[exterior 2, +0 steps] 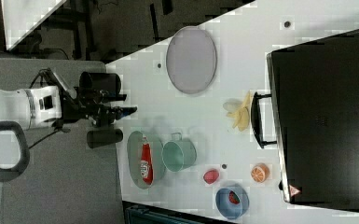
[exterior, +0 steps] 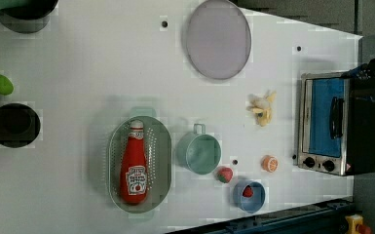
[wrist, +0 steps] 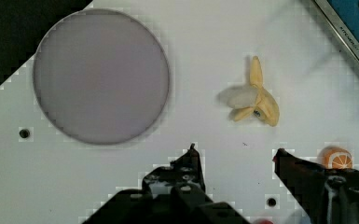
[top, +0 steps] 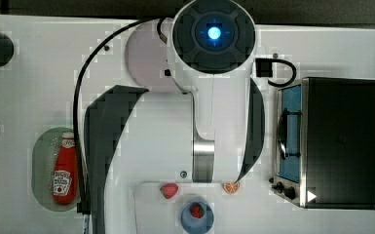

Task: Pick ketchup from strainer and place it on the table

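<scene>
While lying in strainer (exterior: 161, 161), red ketchup (exterior: 134, 165), seemingly white-capped

the strainer (exterior: 161, 161) sits on the white table (exterior: 78, 58), and the ketchup (exterior: 135, 165) lies inside it, white cap toward the left view's top. just beside the strainer, on the left view's right, stands a green cup (exterior: 199, 152). past the cup lie a strawberry (exterior: 225, 174), a blue bowl (exterior: 249, 196) and an orange slice (exterior: 270, 163). a lilac plate (exterior: 217, 39) is well above the strainer; a toaster oven (exterior: 338, 127) stands far right.
</scene>
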Robot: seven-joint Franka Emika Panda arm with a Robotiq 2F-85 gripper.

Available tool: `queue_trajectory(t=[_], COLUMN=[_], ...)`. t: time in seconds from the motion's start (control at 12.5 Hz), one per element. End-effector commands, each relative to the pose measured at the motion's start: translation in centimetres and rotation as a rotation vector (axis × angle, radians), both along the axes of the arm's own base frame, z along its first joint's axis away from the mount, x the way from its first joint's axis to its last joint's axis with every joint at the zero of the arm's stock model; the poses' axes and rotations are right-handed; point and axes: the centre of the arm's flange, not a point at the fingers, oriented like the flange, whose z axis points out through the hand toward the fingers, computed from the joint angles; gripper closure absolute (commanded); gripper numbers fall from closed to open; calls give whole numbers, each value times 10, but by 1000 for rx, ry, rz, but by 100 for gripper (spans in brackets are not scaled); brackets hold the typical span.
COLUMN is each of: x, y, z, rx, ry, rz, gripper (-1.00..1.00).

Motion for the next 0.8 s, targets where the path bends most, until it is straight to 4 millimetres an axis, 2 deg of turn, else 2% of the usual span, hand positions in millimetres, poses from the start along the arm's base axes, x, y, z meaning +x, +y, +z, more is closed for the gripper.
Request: queue_trajectory(t=[0.08, 0.24, 0.48, 0.8], x=[-82, -80, -78, -84], y=[-27, -10, 54, 167], z=[60, 58, 51, 30], rx=[44, 42, 27, 4], ry=[2, 7, 18, 15], rz=[-56, -25, 96, 311], gripper=[-59, -99, -100, -100])
